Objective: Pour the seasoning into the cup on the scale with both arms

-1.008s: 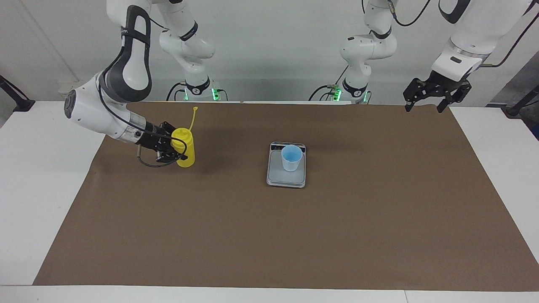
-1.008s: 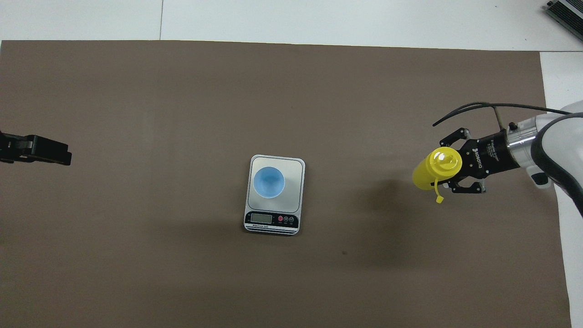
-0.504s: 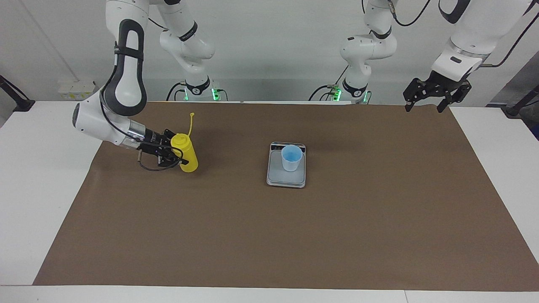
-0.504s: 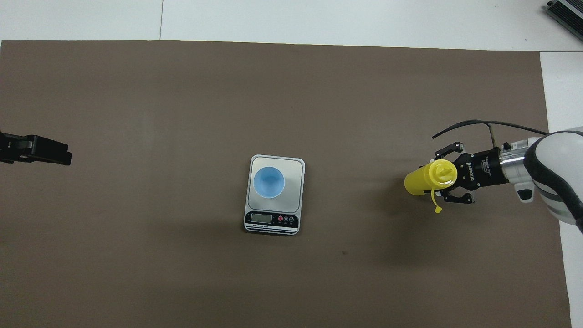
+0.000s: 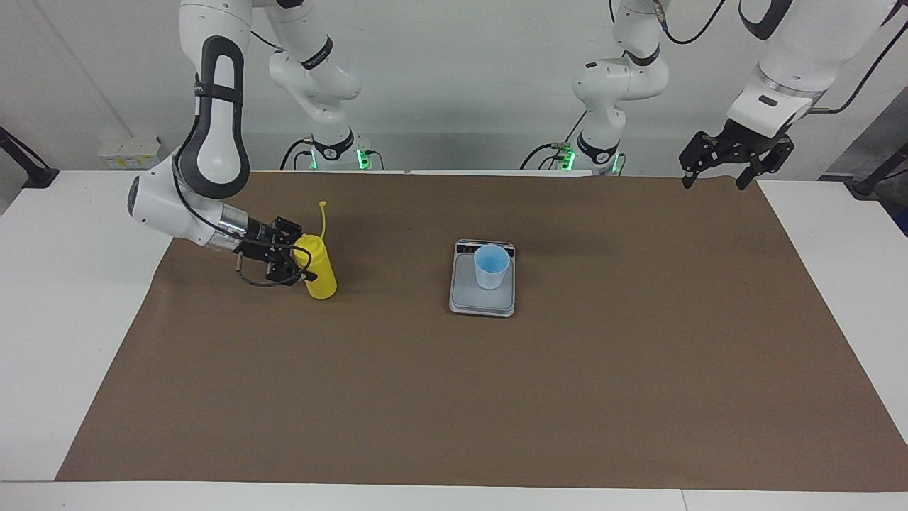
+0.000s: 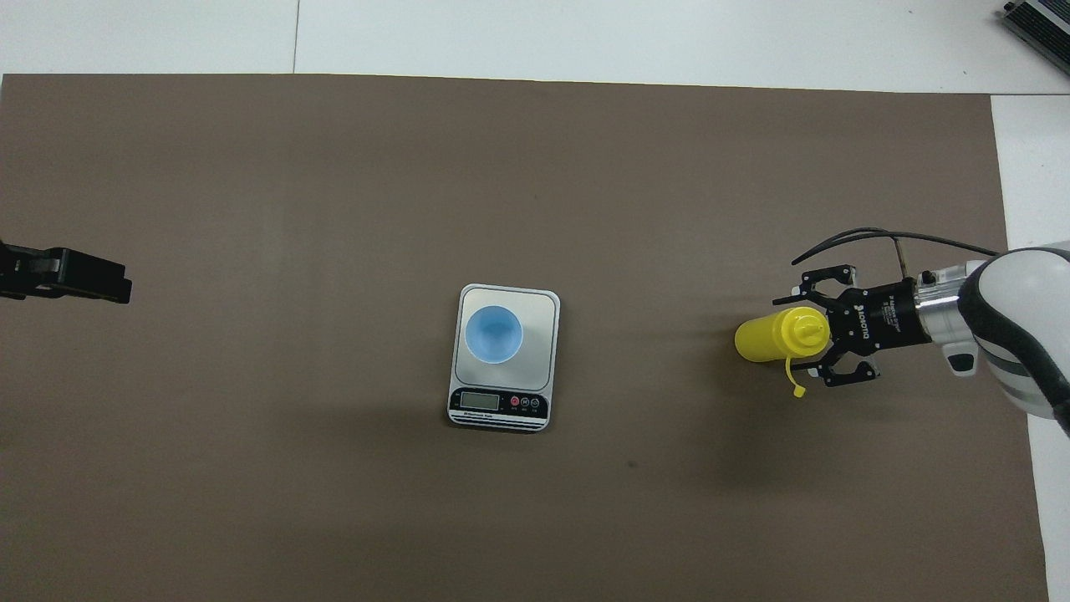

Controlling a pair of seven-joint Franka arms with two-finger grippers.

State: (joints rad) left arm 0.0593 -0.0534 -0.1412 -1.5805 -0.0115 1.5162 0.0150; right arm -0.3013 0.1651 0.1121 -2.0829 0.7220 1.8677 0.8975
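Since a second ago, your right arm has lowered the yellow cylindrical plastic squeeze bottle (image 5: 318, 267) onto the brown paper mat (image 5: 454, 397) covering the table, and its clamp on the bottle has opened.

Taking the flat silver-grey rectangular scale (image 5: 482, 294) as your landmark: it sits mid-mat, with the small light blue tapered plastic cup (image 5: 491, 265) standing upright on its platform. The bottle stands well apart from the scale, toward the right arm's end of the table, upright, its thin cap strap sticking up.

The right gripper (image 5: 296, 260) is beside the bottle, its fingers spread wide to either side of the bottle's upper part; in the overhead view they look clear of it, though you cannot rule out a light touch. The left gripper (image 5: 718, 173) waits high over the mat's edge at the left arm's end, well apart from the scale, fingers wide and empty.

As for progress, you cannot tell whether the cup holds any seasoning. With the bottle set down and let go far from the scale, this looks like either a regrasp before pouring or the put-away after it.
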